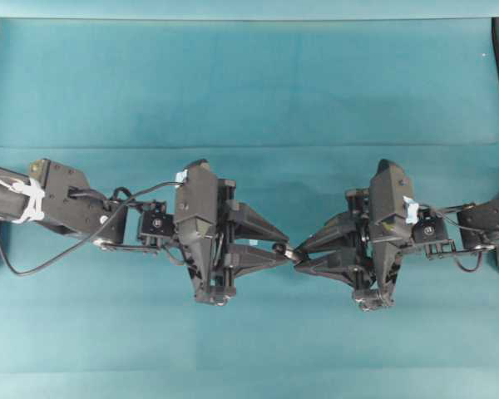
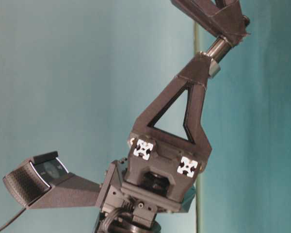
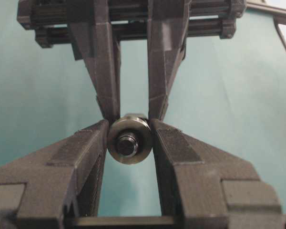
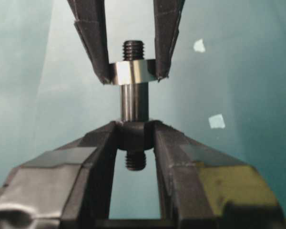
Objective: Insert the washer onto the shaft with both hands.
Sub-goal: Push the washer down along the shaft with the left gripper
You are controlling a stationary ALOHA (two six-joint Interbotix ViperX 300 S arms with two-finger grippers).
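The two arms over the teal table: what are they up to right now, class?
The left end effector grips the washer and the right end effector grips the shaft, fingertip to fingertip above the table. In the right wrist view the washer is already around the shaft, with the threaded tip poking out beyond it. Both are held in the air; neither is released yet.

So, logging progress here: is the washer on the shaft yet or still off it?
On. In the right wrist view the washer rings the shaft, whose threaded tip pokes out past it.
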